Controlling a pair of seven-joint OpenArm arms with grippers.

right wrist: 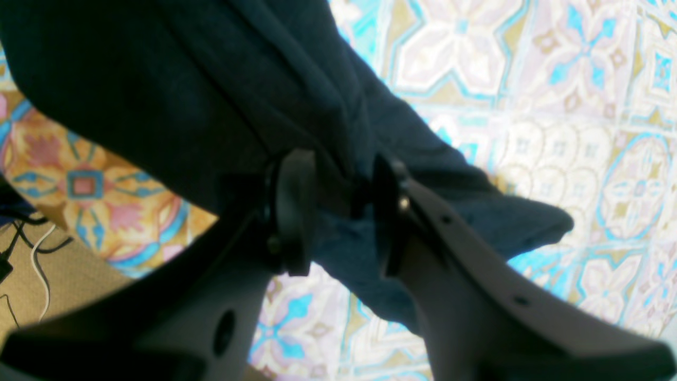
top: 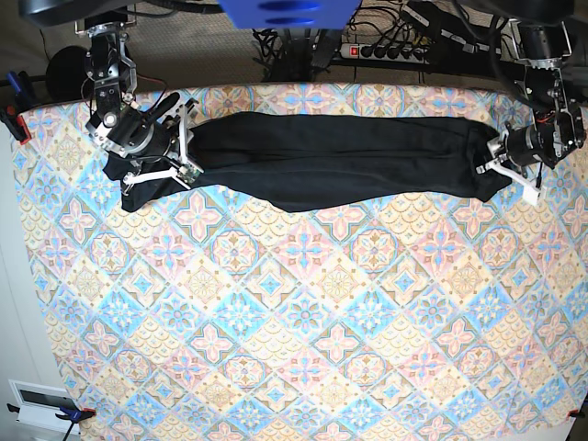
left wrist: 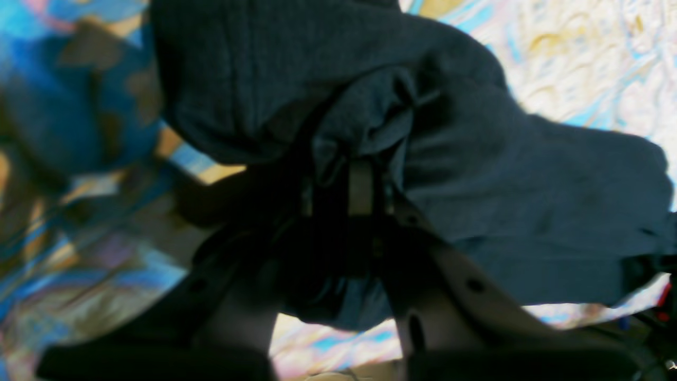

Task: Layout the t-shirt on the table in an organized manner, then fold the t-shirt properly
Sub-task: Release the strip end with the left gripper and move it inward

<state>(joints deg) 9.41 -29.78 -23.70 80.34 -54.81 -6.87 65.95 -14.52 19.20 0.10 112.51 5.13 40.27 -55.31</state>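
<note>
Stretching across the far part of the table point(top: 276, 349), the t-shirt point(top: 331, 161) is lying as a long black band between both arms. The right gripper point(right wrist: 338, 211) is hovering over the fabric with partly closed fingers point(right wrist: 291, 211). The left gripper point(left wrist: 359, 185) is clamping bunched cloth, its jaws nearly shut.

Cloth: black t-shirt point(left wrist: 476, 174), bunched, blurred.
Left gripper point(left wrist: 365, 185): jaws pinched on a fold of the t-shirt.
Beneath the t-shirt: patterned table point(left wrist: 582, 58).
</note>
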